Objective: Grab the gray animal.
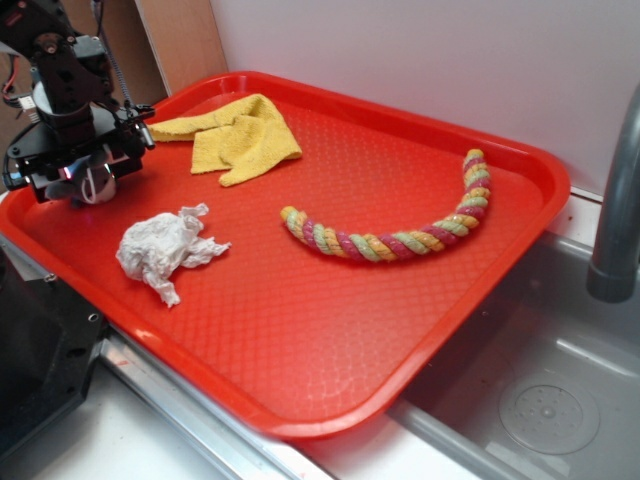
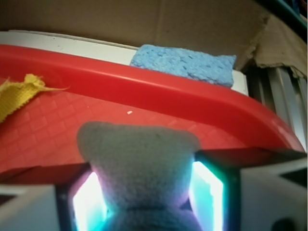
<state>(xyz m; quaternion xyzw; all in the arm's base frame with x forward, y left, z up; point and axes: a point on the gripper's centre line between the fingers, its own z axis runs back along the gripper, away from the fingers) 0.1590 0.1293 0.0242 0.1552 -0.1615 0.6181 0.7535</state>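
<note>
At the far left of the exterior view, the black robot gripper (image 1: pixel 88 182) sits low over the red plastic tray (image 1: pixel 330 330), and a small patch of the small gray plush animal with a white face patch (image 1: pixel 95 186) shows between its fingers. The wrist view confirms it: the gray plush fills the lower centre of that frame, between the two lit fingers (image 2: pixel 208 192), which are closing on its sides. So the toy is between the fingers but not yet gripped, near the tray's left edge.

The main risk I see is a shallow or soft hold. The plush compresses easily, and a rounded part of it bulges out past the fingers, so the fingers may squeeze only stuffing; a quick lift could let it slide out.

Whether the toy rests on the tray or is already clear of it cannot be told from either view.

The tray's raised rim runs close behind the toy, so a sideways move might drag the plush against it. The crumpled white paper wad (image 1: pixel 160 250) lies just below the gripper in the exterior frame, and the yellow folded cloth (image 1: pixel 238 138) lies to its upper right; a low sweep could snag either one.
</note>
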